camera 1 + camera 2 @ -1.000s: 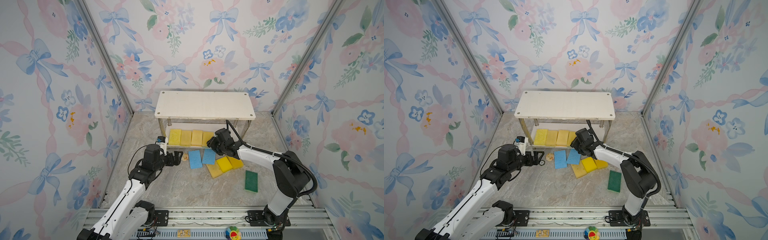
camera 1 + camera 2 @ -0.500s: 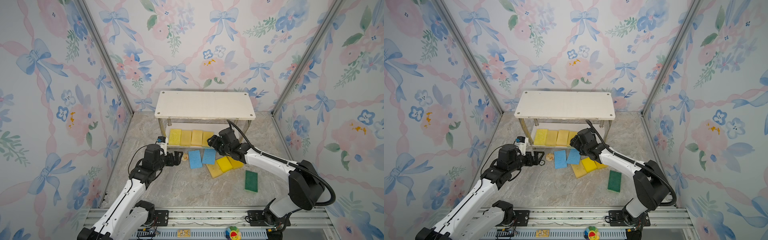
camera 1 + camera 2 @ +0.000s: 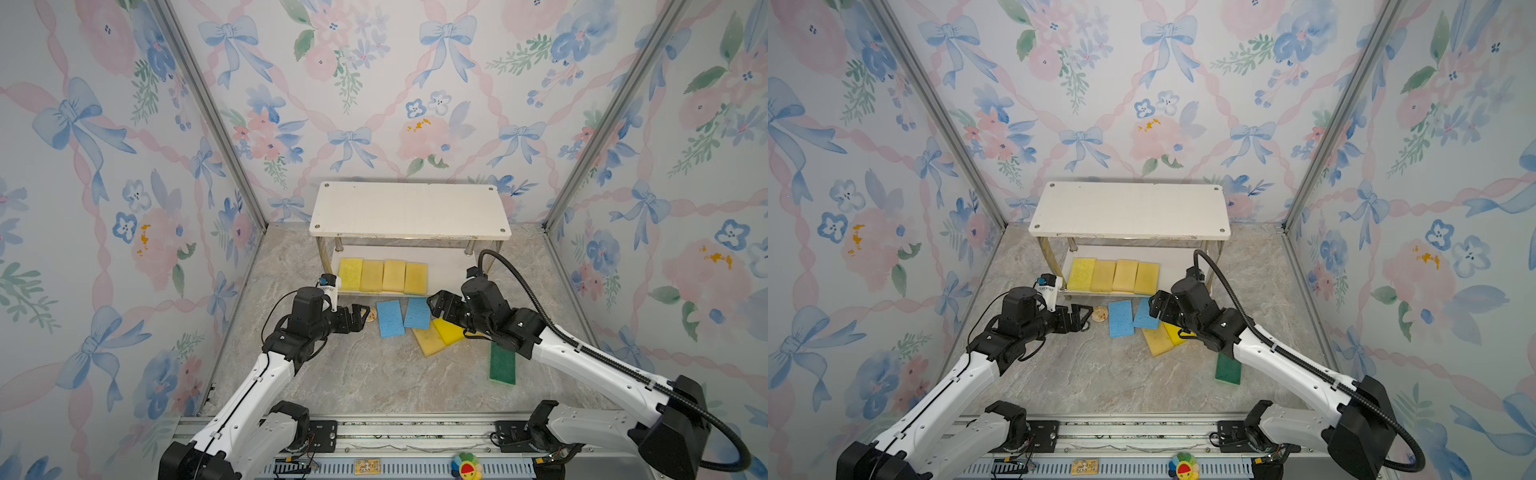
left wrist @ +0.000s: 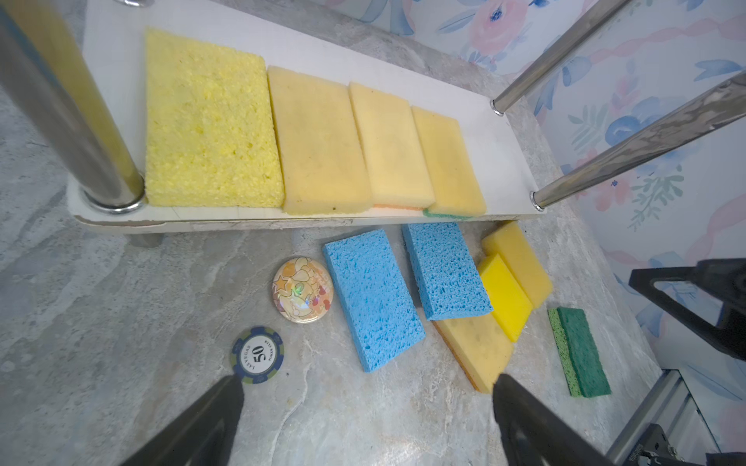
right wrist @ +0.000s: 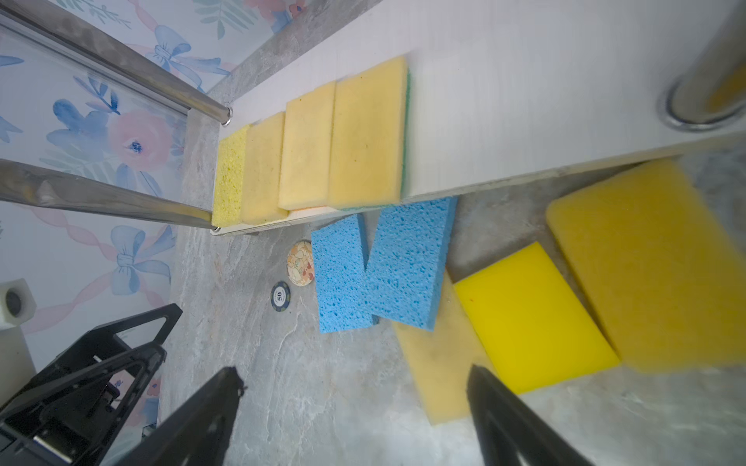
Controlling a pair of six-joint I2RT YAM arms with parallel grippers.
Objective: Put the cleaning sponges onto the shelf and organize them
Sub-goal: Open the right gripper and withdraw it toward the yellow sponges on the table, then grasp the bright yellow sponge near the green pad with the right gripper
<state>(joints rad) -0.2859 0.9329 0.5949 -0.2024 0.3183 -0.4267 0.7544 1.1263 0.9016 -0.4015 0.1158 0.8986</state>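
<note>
Both arms stretched low toward the shelf [image 3: 409,210], left claw [image 3: 360,318] and right claw [image 3: 435,305] spread wide, gripping nothing. Four yellow sponges [image 3: 382,275] sit on its bottom board, blue sponges [image 3: 390,318] and the rest on the floor in front

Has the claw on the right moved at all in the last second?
Yes. The right gripper has pulled back from the shelf, toward the front rail, and now hangs open and empty over the loose sponges.
</note>
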